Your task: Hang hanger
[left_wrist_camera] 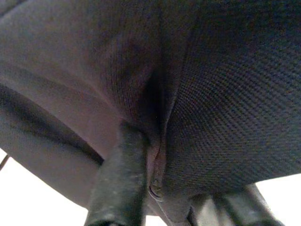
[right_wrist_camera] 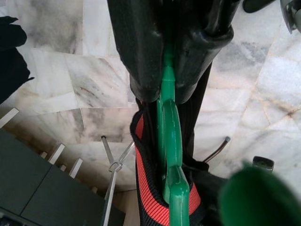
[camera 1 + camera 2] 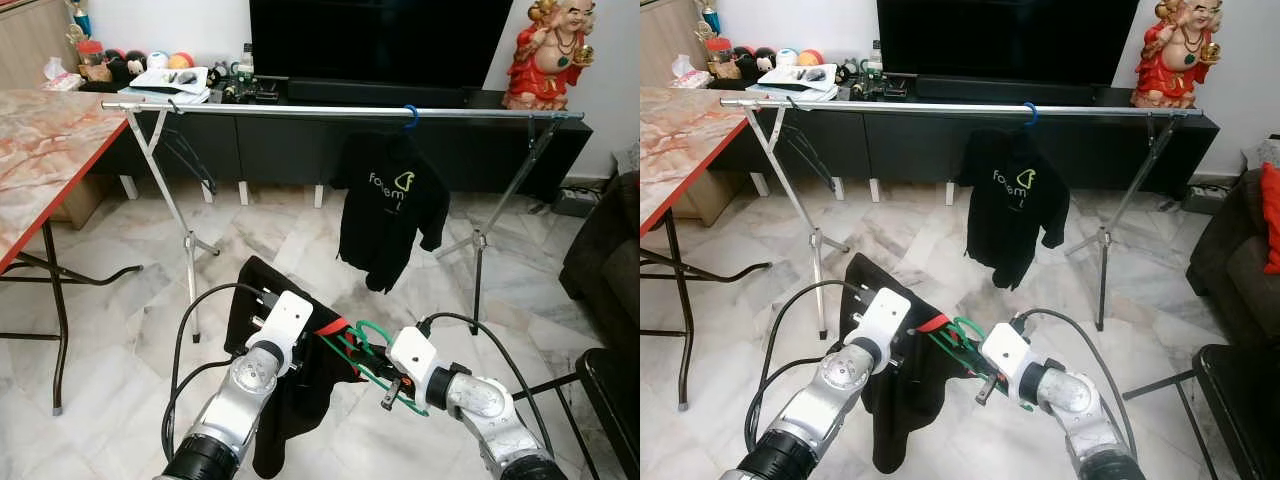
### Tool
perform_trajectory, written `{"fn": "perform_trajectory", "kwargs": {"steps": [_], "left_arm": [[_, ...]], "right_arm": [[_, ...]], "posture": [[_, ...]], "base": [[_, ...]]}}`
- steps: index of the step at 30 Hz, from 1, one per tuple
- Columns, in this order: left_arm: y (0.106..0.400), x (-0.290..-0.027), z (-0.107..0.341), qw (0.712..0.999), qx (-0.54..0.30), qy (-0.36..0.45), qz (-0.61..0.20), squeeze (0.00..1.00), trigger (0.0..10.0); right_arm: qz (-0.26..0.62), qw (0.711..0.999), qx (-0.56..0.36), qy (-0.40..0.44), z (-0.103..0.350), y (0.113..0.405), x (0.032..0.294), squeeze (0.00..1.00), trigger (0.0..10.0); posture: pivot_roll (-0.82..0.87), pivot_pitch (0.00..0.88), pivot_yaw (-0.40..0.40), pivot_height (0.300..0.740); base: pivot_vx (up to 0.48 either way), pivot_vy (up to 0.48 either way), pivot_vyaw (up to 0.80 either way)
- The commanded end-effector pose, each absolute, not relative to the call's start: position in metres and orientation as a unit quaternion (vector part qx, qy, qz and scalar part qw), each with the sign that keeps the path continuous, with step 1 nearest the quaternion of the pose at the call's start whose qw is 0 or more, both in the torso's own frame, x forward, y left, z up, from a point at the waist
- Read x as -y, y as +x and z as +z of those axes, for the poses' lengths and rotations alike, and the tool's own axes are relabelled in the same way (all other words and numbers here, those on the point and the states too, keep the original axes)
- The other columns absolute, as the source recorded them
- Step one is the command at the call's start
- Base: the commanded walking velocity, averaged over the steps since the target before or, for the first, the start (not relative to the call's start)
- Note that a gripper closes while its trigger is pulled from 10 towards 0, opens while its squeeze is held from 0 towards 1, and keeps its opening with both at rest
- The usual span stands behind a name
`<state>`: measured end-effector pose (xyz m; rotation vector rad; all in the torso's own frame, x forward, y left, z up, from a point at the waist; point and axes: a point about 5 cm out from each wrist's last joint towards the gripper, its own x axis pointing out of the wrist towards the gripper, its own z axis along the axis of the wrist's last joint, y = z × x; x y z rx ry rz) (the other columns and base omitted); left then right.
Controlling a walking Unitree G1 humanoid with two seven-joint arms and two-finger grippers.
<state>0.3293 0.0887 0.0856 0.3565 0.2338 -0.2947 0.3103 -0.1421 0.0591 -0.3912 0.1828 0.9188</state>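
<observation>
Hanger (image 3: 362,352): green, carrying a black garment (image 3: 285,385) with a red-and-black collar band (image 2: 149,188). It is held low in front of the rail (image 3: 340,111), well apart from it and between the two grippers, not yet hung.

Right gripper (image 2: 165,82): clenched on the hanger. In the right wrist view both black fingers (image 2: 136,52) press against the green plastic from either side, near the hook end. The garment collar lies just beyond the fingertips.

Left gripper (image 3: 300,345): grasping the garment. In the left wrist view one finger (image 1: 117,179) presses into a fold of dark fabric that wraps closely around it. The garment drapes down from this gripper toward the floor (image 3: 130,300).

Rail: a horizontal metal bar on two folding leg sets (image 3: 185,235), standing across the marble floor in front of a dark TV cabinet (image 3: 270,140). A black shirt (image 3: 390,205) with a pale logo hangs from the rail on a blue hanger (image 3: 410,117), right of the rail's middle. The remaining rail length to the left of this shirt is bare except for a dark hanger near the left end.

A marble-topped table (image 3: 40,150) with a red edge stands left of the rail. A red figurine (image 3: 545,55) sits on the cabinet behind the rail's right end. A dark sofa (image 3: 600,270) lies right of the rail.
</observation>
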Motion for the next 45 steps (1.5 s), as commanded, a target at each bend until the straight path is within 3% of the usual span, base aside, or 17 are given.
{"fn": "perform_trajectory", "kwargs": {"steps": [1, 27, 30, 37, 40, 45], "left_arm": [[0.332, -0.086, 0.092, 0.969, -0.099, 0.169, -0.15, 0.0, 0.0], [0.329, -0.082, 0.091, 0.963, -0.1, 0.173, -0.179, 0.0, 0.0], [0.33, -0.087, 0.091, 0.964, -0.103, 0.174, -0.172, 0.0, 0.0], [0.331, -0.099, 0.088, 0.965, -0.115, 0.178, -0.155, 0.0, 0.0], [0.333, -0.116, 0.085, 0.968, -0.134, 0.18, -0.112, 0.0, 0.0], [0.333, -0.121, 0.083, 0.967, -0.139, 0.183, -0.106, 0.0, 0.0]], "right_arm": [[0.443, 0.868, -0.101, -0.202, 0.054, 0.307, 0.146, 0.0, 0.0], [0.445, 0.814, -0.2, -0.315, 0.019, 0.286, 0.168, 0.0, 0.0], [0.441, 0.791, -0.236, -0.353, 0.007, 0.278, 0.179, 0.0, 0.0], [0.395, 0.794, -0.283, -0.364, -0.003, 0.272, 0.196, 0.0, 0.0], [0.345, 0.789, -0.331, -0.386, -0.012, 0.266, 0.216, 0.0, 0.0], [0.331, 0.796, -0.331, -0.384, -0.011, 0.265, 0.221, 0.0, 0.0]], "posture": [[0.08, 0.044, -0.044, 0.74], [0.08, 0.033, -0.037, 0.74], [0.08, 0.033, -0.037, 0.74], [0.08, 0.037, -0.041, 0.74], [0.08, 0.046, -0.043, 0.74], [0.08, 0.047, -0.042, 0.74]], "base": [[0.0, 0.0, 0.0], [0.0, 0.0, 0.0], [0.0, 0.0, 0.0], [0.0, 0.0, 0.0], [0.0, 0.0, 0.0], [0.0, 0.0, 0.0]]}}
